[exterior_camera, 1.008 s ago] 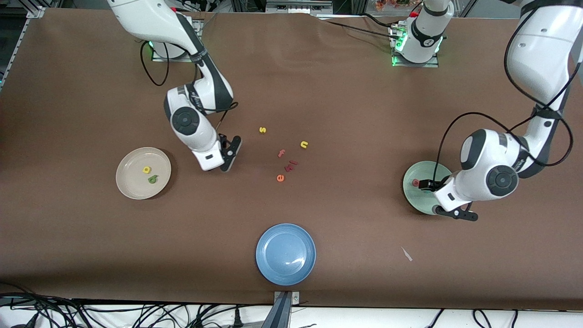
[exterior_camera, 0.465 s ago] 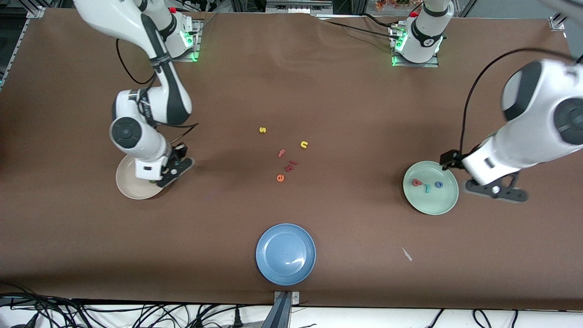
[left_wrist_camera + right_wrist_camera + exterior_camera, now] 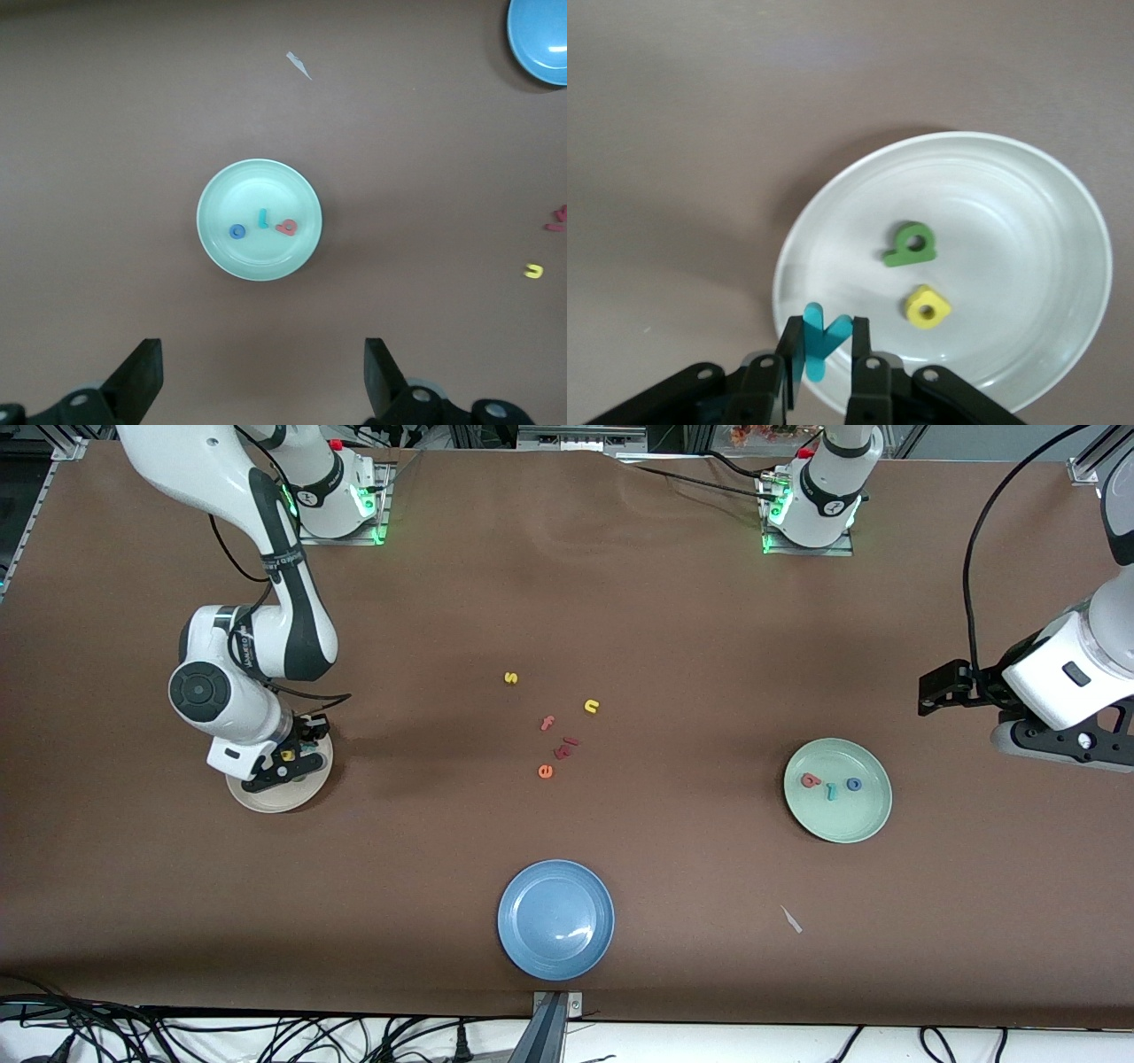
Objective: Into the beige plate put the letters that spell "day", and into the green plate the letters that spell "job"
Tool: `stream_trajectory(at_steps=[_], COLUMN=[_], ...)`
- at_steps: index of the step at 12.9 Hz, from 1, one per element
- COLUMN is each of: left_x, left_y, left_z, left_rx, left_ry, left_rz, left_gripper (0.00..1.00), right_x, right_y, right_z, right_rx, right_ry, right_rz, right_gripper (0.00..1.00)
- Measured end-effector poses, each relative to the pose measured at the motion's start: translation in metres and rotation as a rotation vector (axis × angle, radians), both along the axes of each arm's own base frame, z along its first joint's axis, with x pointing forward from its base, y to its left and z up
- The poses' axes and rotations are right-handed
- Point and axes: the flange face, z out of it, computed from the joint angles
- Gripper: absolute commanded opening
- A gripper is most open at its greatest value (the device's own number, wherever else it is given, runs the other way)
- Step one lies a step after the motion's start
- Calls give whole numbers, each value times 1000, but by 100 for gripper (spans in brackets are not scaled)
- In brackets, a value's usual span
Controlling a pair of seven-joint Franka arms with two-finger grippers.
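My right gripper [image 3: 282, 766] hangs over the beige plate [image 3: 266, 797], shut on the teal y [image 3: 822, 341], which stands upright between its fingers above the plate's rim. In that plate [image 3: 1010, 204] lie the green d [image 3: 910, 245] and the yellow a [image 3: 927, 307]. The green plate [image 3: 850, 819] holds the salmon b [image 3: 810, 780], teal j [image 3: 831, 790] and blue o [image 3: 853, 784]. My left gripper [image 3: 1067, 746] is raised over bare table beside that plate, toward the left arm's end. Its jaws [image 3: 260, 363] stand wide open and empty.
A blue plate [image 3: 555, 919] sits near the front edge. Loose letters lie mid-table: yellow s [image 3: 509, 677], yellow n [image 3: 592, 706], salmon f [image 3: 547, 723], orange e [image 3: 545, 771] and small red pieces [image 3: 567, 746]. A white scrap [image 3: 791, 919] lies near the green plate.
The right arm carried the y from mid-table to over the beige plate. The left arm lifted off the green plate and drew away toward its end of the table.
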Motion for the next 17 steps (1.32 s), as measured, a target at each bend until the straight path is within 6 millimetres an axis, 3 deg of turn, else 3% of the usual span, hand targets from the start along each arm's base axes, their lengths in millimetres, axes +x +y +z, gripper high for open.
stream_trajectory(at_steps=[2,5,7,11,15,17], left_x=[-4,-21,-43,-81,-84,-84], left_y=[12,32,42,49,44,44], left_z=[-12,-20,-11,2,-2,-2], left_rx=[-70,-75,-51,21,22,22], left_ry=[26,-14,-47,-75,-65,-64], left_rz=[64,122,138,130,120,119], left_gripper=[100,100,100,100,100,100], right_x=[3,15,21,18,9,5], right_y=[-12,-6,11,72,95,117], right_z=[-5,11,28,61,90,109], right_rx=[-7,-3,-5,-37,-66,-75], right_ry=[-12,-11,29,106,191,188], right_rz=[-19,-36,-88,-168,-207,-223], right_gripper=[100,100,100,100,100,100])
